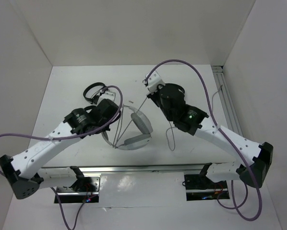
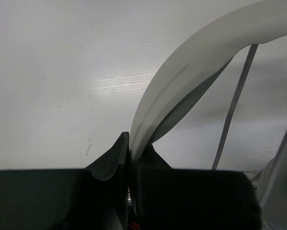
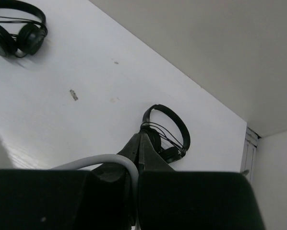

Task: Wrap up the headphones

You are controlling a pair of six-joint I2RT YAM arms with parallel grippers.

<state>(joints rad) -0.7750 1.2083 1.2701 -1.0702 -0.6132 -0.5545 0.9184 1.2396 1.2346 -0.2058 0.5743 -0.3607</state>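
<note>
Left gripper (image 2: 132, 149) clenched on wide padded band of large white over-ear headphones (image 2: 196, 62). Band rises from between fingertips and arcs up to the right. Earcups hang in the air above white table (image 3: 86, 72) between arms. Thin grey cable (image 2: 233, 108) runs straight, right of left fingers. Right gripper (image 3: 139, 143) pinched on same cable, which curls left from fingertips. Small black headphones (image 3: 166, 130) on table far below right fingertips. Second black pair (image 3: 16, 28) well apart, far left.

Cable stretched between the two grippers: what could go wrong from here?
1. The cable looks taut; more pull from the right gripper could slip it out or strain it.
2. The left gripper holds the headphones by the band alone; they could twist loose.
3. The black headphones lie far below the right gripper and could snag only if it came down.
</note>
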